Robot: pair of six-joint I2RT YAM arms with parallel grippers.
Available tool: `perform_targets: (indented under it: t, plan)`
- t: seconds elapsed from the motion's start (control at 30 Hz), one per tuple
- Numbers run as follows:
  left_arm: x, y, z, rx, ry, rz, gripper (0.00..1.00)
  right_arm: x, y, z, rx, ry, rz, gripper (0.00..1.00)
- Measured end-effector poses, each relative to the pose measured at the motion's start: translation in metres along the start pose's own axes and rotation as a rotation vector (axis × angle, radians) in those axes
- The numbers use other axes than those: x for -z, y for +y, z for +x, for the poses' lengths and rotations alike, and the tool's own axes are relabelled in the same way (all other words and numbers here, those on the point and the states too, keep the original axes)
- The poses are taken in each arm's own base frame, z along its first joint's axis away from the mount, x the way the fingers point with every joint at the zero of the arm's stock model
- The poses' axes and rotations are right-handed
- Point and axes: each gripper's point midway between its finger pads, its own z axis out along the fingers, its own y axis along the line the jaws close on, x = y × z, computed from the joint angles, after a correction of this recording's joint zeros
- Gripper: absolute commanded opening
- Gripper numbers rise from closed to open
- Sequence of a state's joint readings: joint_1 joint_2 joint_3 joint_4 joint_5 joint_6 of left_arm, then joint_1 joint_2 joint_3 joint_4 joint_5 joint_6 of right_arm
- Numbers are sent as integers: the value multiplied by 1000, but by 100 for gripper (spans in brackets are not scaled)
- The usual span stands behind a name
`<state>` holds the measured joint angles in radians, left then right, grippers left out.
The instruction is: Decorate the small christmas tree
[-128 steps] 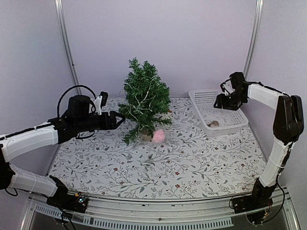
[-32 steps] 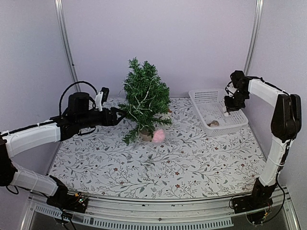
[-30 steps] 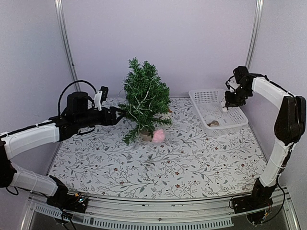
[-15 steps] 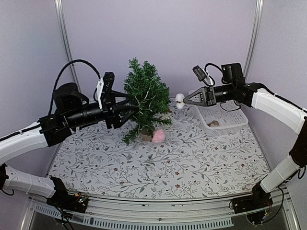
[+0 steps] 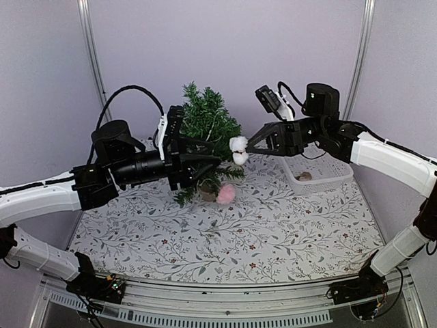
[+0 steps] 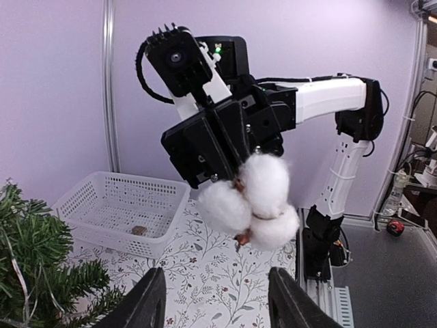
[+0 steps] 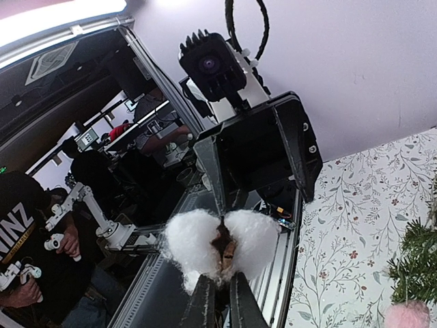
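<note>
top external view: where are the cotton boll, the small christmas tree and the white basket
cotton boll [image 5: 239,149], top external view, on its white fluff
small christmas tree [image 5: 205,115], top external view, on its upper branches
white basket [image 5: 326,182], top external view, on its near wall

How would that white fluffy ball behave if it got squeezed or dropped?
The cotton puff looks soft and very light, so it would probably squash easily around the right gripper pinching its brown core. Dropped, it would likely land gently and barely roll, given its lumpy three-lobed shape.
</note>
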<state>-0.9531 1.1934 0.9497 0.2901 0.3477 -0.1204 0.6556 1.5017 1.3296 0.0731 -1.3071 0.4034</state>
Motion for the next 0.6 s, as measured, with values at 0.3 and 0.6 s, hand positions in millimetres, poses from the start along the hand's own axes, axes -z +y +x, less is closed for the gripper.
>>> perform_targets:
  t: [0.3, 0.6]
  plan:
    - [-13, -2, 2, 50, -16, -10, 38, -16, -2, 3, 0, 12, -12, 3]
    - [-16, -15, 0, 40, -27, 32, 6, -28, -2, 4, 6, 26, -37, 7]
